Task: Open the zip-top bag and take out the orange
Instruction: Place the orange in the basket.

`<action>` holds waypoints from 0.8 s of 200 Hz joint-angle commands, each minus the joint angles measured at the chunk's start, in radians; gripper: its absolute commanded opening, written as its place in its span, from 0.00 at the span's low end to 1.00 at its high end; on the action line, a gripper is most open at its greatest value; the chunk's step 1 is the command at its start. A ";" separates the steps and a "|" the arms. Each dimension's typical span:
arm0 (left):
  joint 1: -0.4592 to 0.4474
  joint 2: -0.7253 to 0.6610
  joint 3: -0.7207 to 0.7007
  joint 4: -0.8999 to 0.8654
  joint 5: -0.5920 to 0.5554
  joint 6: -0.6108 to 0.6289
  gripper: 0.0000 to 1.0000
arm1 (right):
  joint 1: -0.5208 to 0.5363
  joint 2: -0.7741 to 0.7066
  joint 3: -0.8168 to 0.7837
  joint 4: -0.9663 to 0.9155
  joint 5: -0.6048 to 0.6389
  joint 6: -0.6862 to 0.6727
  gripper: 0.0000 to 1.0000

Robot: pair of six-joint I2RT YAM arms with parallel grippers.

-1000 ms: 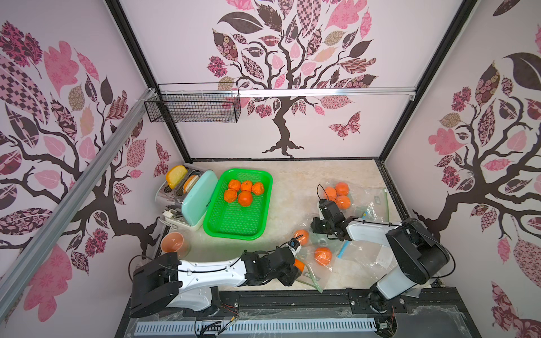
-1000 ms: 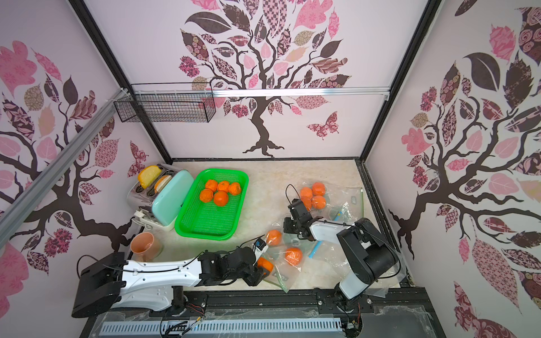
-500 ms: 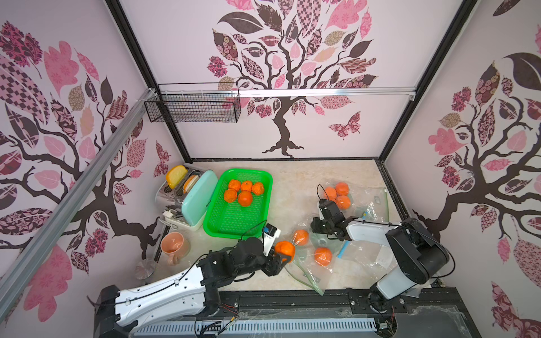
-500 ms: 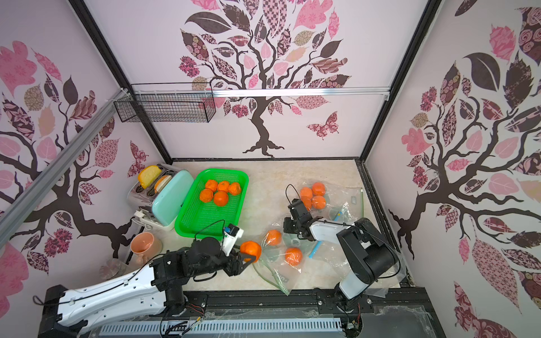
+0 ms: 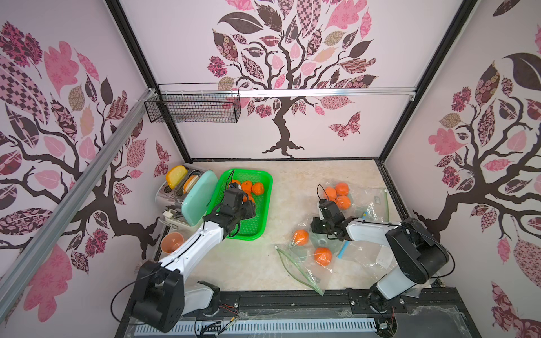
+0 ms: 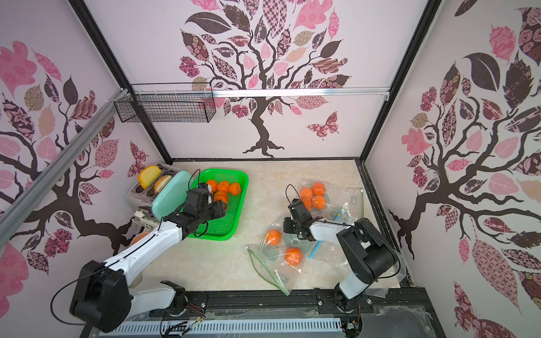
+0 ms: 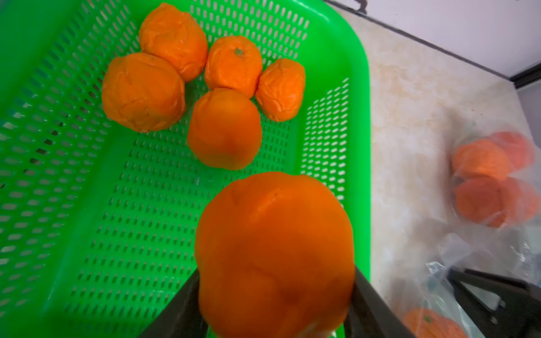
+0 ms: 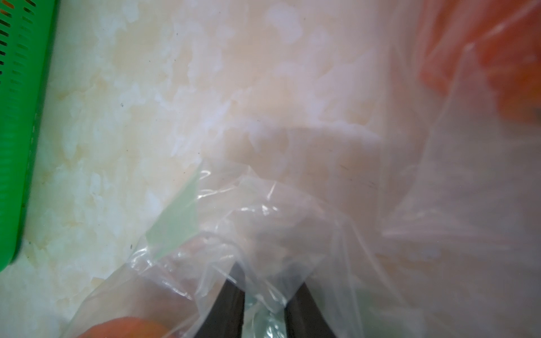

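At the counter's (image 5: pixel 234 263) near edge we see the zip-top bag (image 5: pixel 304 275) lying open, its green zip strip parted in a long V. Just beyond it, two oranges (image 5: pixel 323 256) sit among crumpled clear plastic, near each other but apart.

Beside them the right pincer (image 8: pixel 265 295) is down at counter level. Its dark fingers (image 8: pixel 231 307) stand partly open at a bunched fold of the zip-top bag's film, and a scrap of the green strip shows just beside the fold.

Across the counter the left arm reaches out over the green basket (image 7: pixel 360 146). The left pincer (image 7: pixel 275 298) is clamped on the orange (image 7: pixel 273 251), one dark finger on each flank of the fruit. The orange is out of the bag and hangs over the basket's perforated floor, close to the wall on the bag side. It does not touch the mesh.

Farther into the basket five other oranges (image 7: pixel 225 128) huddle together, touching, some with wrinkled skins. On the basket's far side from the bags stand a mint-sided toaster (image 5: pixel 199 199) with bread in its slots and, nearer the rig, a small cup (image 5: pixel 172 242).

Toward the back on the bag side, a cluster of oranges (image 5: pixel 336 193) rests inside another clear bag (image 5: pixel 377 202). A wire rack (image 5: pixel 193 106) hangs on the rear wall above it all.
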 commanded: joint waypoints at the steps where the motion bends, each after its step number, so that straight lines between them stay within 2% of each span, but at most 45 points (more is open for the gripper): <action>1: 0.002 0.100 0.079 0.073 0.086 0.033 0.40 | -0.005 0.035 -0.010 -0.072 0.002 0.000 0.27; 21: 0.003 0.180 0.124 0.084 0.096 0.048 0.38 | -0.005 0.038 -0.010 -0.072 -0.003 -0.002 0.27; 80: 0.004 0.300 0.221 0.061 0.054 0.107 0.39 | -0.005 0.046 -0.005 -0.067 -0.006 -0.001 0.26; 160: 0.004 0.414 0.315 0.018 -0.008 0.168 0.47 | -0.005 0.050 0.000 -0.067 -0.010 0.000 0.27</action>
